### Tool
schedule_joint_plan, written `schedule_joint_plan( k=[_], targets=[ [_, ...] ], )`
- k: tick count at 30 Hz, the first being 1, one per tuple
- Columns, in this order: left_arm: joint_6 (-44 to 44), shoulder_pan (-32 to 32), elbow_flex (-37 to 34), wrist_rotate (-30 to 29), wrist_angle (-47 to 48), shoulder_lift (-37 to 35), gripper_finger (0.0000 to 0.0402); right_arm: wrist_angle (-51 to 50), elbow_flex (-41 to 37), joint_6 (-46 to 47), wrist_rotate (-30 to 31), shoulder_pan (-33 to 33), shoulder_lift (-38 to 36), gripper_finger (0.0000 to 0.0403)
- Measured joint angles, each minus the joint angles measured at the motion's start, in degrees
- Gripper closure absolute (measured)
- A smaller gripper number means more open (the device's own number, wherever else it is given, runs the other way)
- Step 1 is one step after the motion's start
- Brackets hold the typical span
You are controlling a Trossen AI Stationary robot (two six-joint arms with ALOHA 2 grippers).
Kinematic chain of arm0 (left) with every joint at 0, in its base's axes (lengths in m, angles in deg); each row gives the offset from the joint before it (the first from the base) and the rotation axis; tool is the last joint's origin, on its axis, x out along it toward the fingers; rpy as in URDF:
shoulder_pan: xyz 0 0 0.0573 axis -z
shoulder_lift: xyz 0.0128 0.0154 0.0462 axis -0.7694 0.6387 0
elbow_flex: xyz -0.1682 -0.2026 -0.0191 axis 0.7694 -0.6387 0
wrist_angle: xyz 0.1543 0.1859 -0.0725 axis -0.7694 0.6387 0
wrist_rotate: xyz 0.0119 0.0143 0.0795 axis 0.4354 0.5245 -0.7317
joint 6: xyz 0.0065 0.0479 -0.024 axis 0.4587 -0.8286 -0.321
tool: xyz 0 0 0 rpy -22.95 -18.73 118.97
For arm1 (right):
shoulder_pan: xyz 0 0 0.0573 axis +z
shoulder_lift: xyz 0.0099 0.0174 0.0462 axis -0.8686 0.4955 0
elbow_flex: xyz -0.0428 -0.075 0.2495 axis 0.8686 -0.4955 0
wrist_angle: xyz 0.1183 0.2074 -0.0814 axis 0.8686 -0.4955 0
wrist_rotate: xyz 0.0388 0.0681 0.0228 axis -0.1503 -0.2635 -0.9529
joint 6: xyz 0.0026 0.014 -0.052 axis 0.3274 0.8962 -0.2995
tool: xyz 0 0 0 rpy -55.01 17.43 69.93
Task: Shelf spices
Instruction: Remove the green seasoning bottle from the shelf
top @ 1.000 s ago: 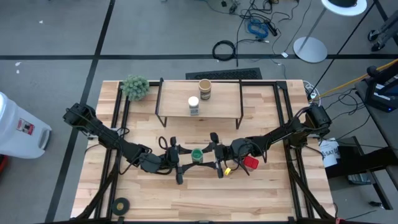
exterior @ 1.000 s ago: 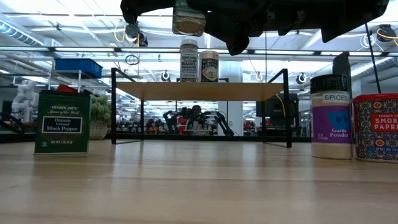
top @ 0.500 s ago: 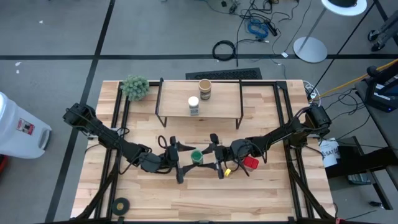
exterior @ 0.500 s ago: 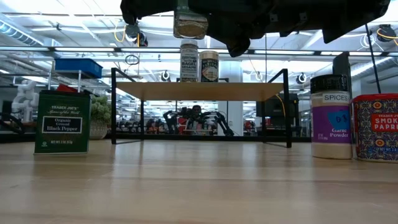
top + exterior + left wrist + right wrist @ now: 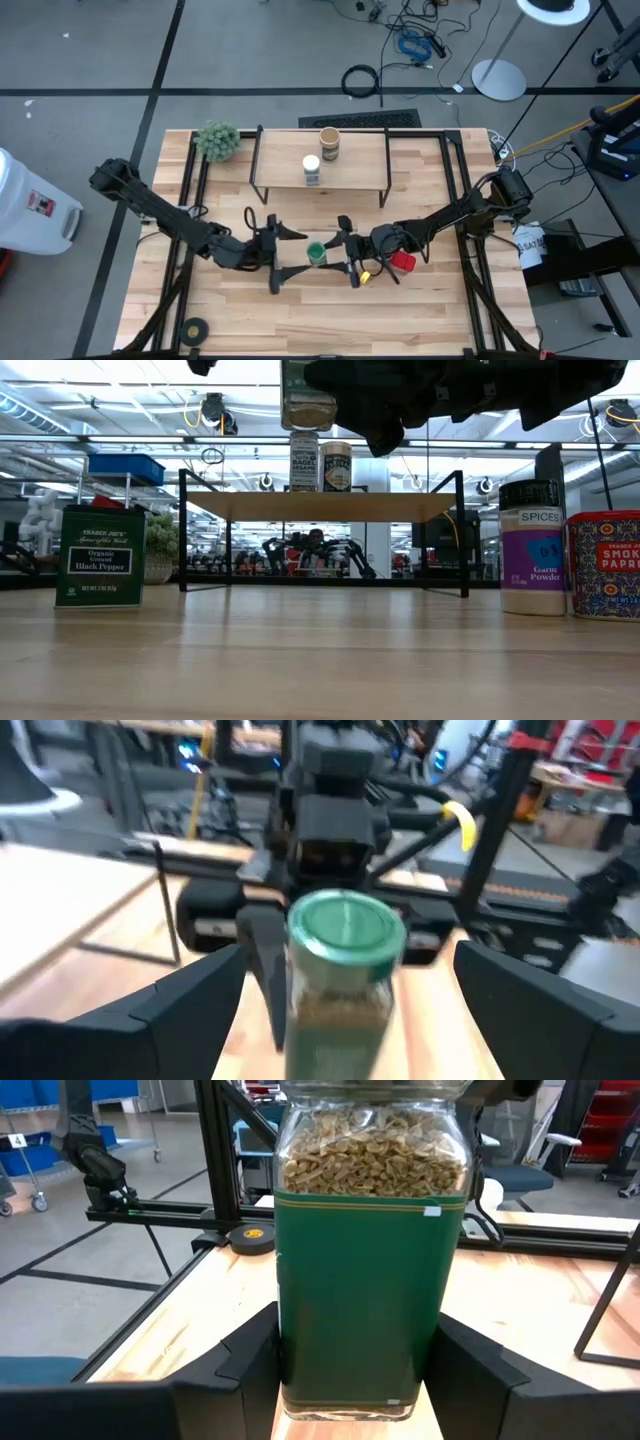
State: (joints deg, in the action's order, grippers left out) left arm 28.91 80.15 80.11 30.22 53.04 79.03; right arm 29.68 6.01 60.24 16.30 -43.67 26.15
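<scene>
A green-lidded jar [image 5: 316, 252] of dried herbs hangs in the air over the table's middle, in my right gripper [image 5: 332, 253]. The low view shows the jar [image 5: 307, 400] above the height of the shelf top. My left gripper [image 5: 279, 256] is open, its fingers spread wide just left of the jar and touching nothing. The shelf [image 5: 320, 184] stands toward the far edge and carries a white-lidded jar [image 5: 311, 168] and a tan cylinder [image 5: 330, 143]. A red tin [image 5: 402, 262] stands under my right arm. My right gripper pinches the green-lidded jar's body [image 5: 300, 1350] between its two fingers [image 5: 250, 1370], one on each flat side, in the lower half. The fingers come level from the table's right. The jar is upright and lifted clear of the table.
On the table, the low view shows a dark black-pepper tin [image 5: 98, 555] at the left, and a dark-lidded garlic powder jar [image 5: 532, 550] beside the red tin [image 5: 605, 565] at the right. A fuzzy plant ball [image 5: 217, 140] sits left of the shelf. A black tape roll [image 5: 195, 327] lies near the near-left corner.
My left gripper has opened wider and risen a little. In the low view it no longer shows beside the jar. The jar has stayed upright in my right gripper.
</scene>
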Motion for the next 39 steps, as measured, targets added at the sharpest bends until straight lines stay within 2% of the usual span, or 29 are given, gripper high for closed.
schedule_joint_plan(
  k=[7, 20, 26, 39],
  targets=[
    [6.76, -1.26, 4.67, 1.53, 18.63, -2.54, 0.0033, -0.7, 0.0, 0.01, 0.05, -0.04, 0.0, 0.0214],
    [4.06, -3.46, 15.36, 3.85, 29.65, 2.43, 0.0033, -1.37, 0.0, 0.45, 0.18, -0.04, 0.0, 0.0214],
    [6.59, -5.46, 16.94, 8.71, 30.46, 5.2, 0.0033, -1.39, 0.0, 0.45, 0.15, -0.04, 0.0, 0.0214],
    [6.53, -7.67, 16.96, 8.72, 30.49, 6.13, 0.0043, -2.7, 0.05, 1.05, 0.52, -0.12, -0.07, 0.0214]
  ],
)
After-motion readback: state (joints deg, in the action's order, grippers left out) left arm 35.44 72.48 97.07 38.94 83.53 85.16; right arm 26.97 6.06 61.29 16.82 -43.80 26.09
